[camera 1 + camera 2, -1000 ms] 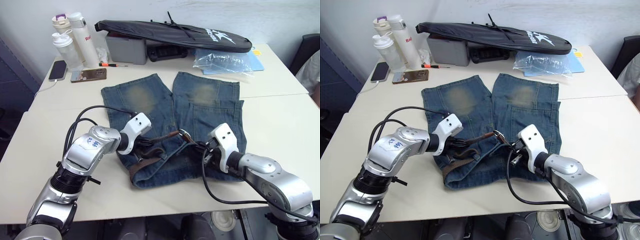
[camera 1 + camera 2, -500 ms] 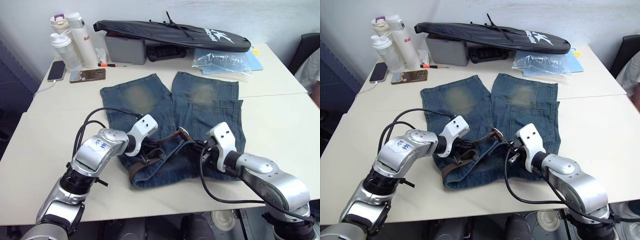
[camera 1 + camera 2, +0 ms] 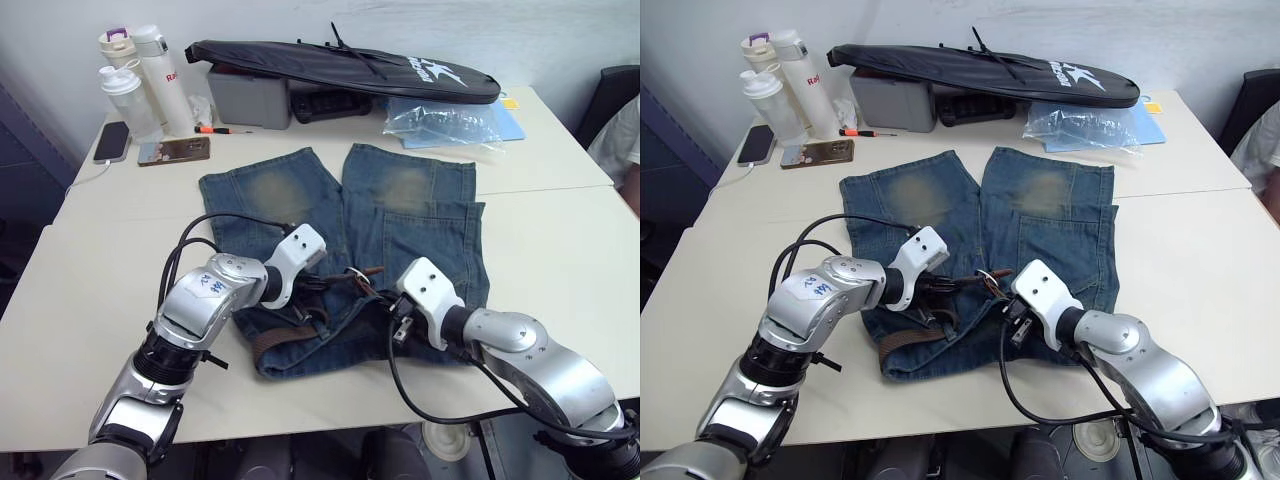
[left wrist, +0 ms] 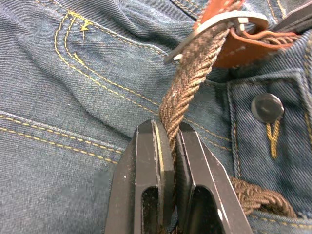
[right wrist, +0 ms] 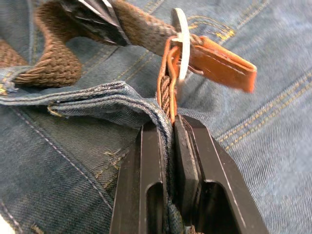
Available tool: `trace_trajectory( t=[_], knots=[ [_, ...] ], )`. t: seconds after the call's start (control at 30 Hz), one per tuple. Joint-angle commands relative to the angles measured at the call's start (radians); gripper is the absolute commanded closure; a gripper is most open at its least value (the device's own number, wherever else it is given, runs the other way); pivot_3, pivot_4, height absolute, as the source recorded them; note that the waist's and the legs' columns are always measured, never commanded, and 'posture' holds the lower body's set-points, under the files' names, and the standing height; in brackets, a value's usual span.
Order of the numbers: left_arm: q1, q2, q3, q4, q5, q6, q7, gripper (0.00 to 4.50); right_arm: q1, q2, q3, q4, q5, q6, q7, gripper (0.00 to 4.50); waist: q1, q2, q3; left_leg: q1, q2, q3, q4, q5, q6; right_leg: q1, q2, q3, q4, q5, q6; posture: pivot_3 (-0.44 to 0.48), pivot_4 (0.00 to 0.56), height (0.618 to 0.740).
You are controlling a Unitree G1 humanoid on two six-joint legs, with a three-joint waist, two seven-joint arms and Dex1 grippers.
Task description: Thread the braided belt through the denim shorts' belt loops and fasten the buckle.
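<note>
Shorts, the denim shorts (image 3: 400, 215), lie flat mid-table. The left gripper (image 4: 168, 146) is clamped on the braided belt (image 4: 187, 73) near the buckle (image 5: 179, 41); the right gripper (image 5: 168, 129) pinches waistband and belt end together.

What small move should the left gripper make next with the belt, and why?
Probably push the braided belt a little further through the buckle. The left gripper is shut on the strap just below the buckle, the strap already passes through the frame, and the right gripper holds the buckle end.
</note>
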Motion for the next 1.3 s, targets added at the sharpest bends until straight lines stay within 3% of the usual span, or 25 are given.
trace_trajectory(
  t=[0.03, 0.2, 0.43, 0.57, 0.9, 1.07, 1.3],
  knots=[
    [-0.055, -0.063, -0.004, 0.001, -0.007, -0.042, 0.009, 4.50, -0.038, -0.028, 0.044, -0.024, 0.012, -0.031, 0.076, 4.38, 0.001, 0.000, 0.000, 0.000, 0.000, 0.000, 0.000, 0.000, 0.000, 0.000, 0.000, 0.000, 0.000, 0.000, 0.000, 0.000, 0.150, 0.652],
    [-0.076, -0.114, -0.025, 0.029, 0.005, -0.058, 0.016, 4.50, -0.052, -0.082, 0.087, -0.005, -0.008, -0.079, 0.158, 4.38, 0.002, -0.001, 0.000, 0.000, 0.000, 0.000, 0.000, 0.000, 0.000, 0.000, 0.000, 0.000, -0.001, 0.000, 0.000, 0.000, 0.150, 0.652],
    [-0.076, -0.119, -0.057, 0.029, 0.010, -0.068, 0.004, 4.50, -0.059, -0.123, 0.099, 0.021, -0.063, -0.146, 0.198, 4.38, -0.001, -0.001, 0.000, 0.000, 0.000, 0.001, -0.002, 0.000, -0.001, 0.000, 0.000, 0.000, -0.001, 0.000, 0.000, 0.000, 0.150, 0.652],
    [-0.071, -0.109, -0.055, 0.033, 0.013, -0.075, 0.001, 4.50, -0.046, -0.138, 0.034, 0.012, -0.029, -0.145, 0.226, 4.38, 0.001, -0.001, 0.000, 0.000, 0.000, 0.001, -0.001, 0.001, -0.001, 0.000, 0.000, -0.001, -0.001, 0.000, 0.000, 0.000, 0.150, 0.652],
    [-0.076, -0.088, -0.052, 0.051, 0.023, -0.094, -0.008, 4.50, -0.089, -0.264, -0.206, -0.021, 0.091, -0.113, 0.350, 0.06, 0.006, -0.005, 0.003, 0.000, 0.000, 0.000, 0.000, 0.000, 0.000, 0.002, 0.000, -0.001, -0.002, 0.000, 0.000, 0.000, 0.150, 0.652],
    [-0.079, -0.091, -0.055, 0.048, 0.024, -0.093, -0.010, 4.50, -0.143, -0.358, -0.187, 0.084, -0.034, -0.252, 0.376, 0.06, 0.006, -0.005, 0.003, 0.000, 0.000, 0.000, -0.001, 0.000, 0.000, 0.002, 0.000, -0.001, -0.003, 0.000, 0.000, 0.000, 0.150, 0.652],
    [-0.092, -0.094, -0.048, 0.048, 0.023, -0.091, -0.010, 4.50, -0.169, -0.349, -0.091, 0.211, -0.147, -0.437, 0.418, 0.06, 0.006, -0.005, 0.003, 0.000, 0.000, 0.001, -0.001, 0.001, 0.000, 0.002, 0.000, -0.001, -0.003, 0.000, 0.000, 0.000, 0.150, 0.652]
  ],
)
